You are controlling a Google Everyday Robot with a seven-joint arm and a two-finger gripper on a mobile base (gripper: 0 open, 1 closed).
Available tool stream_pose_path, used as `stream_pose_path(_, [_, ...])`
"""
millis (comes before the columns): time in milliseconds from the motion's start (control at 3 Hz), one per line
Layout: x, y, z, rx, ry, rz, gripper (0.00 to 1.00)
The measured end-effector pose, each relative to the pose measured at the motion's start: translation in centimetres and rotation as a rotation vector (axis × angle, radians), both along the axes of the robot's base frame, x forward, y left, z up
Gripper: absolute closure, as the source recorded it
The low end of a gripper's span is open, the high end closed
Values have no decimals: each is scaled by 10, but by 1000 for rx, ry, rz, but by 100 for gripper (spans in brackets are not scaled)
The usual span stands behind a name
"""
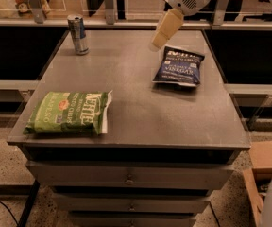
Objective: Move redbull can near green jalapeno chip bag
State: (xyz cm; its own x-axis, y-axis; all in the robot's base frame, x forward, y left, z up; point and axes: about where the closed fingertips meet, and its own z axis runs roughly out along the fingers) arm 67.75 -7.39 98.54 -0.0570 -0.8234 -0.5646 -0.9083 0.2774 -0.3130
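Observation:
The redbull can [78,34], slim with a silver and blue body, stands upright at the far left corner of the grey table [140,108]. The green jalapeno chip bag [69,112] lies flat near the front left edge, well apart from the can. My gripper [158,40] hangs above the far middle of the table, just left of a dark blue chip bag and well to the right of the can. It holds nothing that I can see.
The dark blue chip bag [178,66] lies flat at the far right of the table. The table has drawers [129,178] below its front edge. Shelving and rails [107,20] run behind it. A cardboard box [266,174] sits on the floor at right.

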Motion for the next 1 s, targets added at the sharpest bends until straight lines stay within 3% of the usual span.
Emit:
stream_pose_path(333, [28,15,3,124,-78,-9,0])
stream_pose_path(667, [66,38,3,212,-125,3,0])
stream_pose_path(1000, [103,66,6,256,-137,24,0])
